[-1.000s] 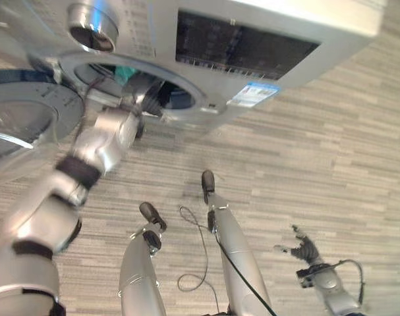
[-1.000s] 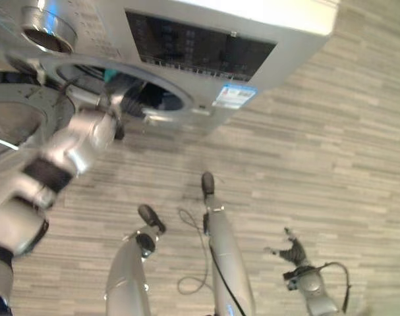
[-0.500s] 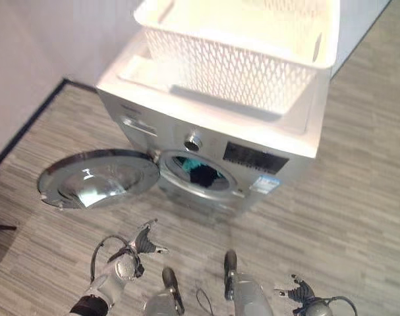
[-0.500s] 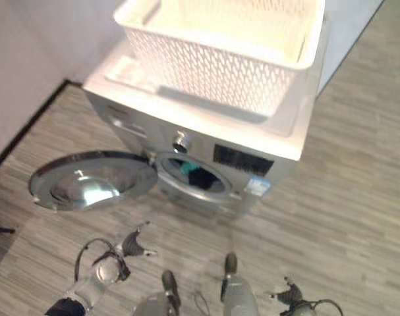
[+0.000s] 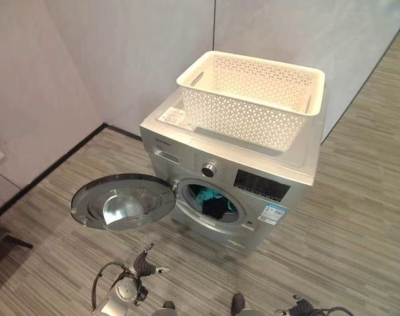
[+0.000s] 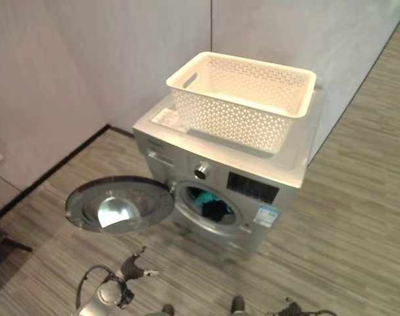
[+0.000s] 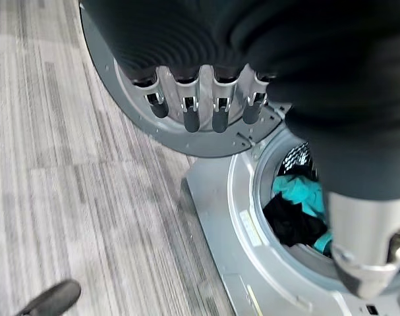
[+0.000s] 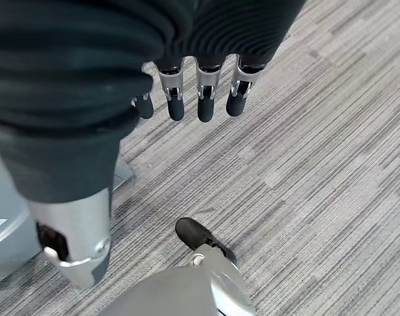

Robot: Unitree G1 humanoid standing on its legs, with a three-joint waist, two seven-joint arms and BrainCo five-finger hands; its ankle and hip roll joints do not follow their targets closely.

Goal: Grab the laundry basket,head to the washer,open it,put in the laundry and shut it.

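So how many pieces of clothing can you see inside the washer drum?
2: a teal garment toward the back of the silver front-loading washer's drum, and a black one in front of it. More may be hidden deeper inside.

Grey striped plank floor meets pale grey wall panels with a dark baseboard.

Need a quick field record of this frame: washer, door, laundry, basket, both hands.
washer: silver front-loader on the wood-look floor, against the wall
door: round door swung fully open, to the robot's left of the drum opening
laundry: teal and black clothes inside the drum
basket: white lattice basket on top of the washer, looks empty
left hand: low in front of the open door, fingers relaxed, holding nothing
right hand: over bare floor, fingers relaxed, holding nothing
remaining: door not yet shut
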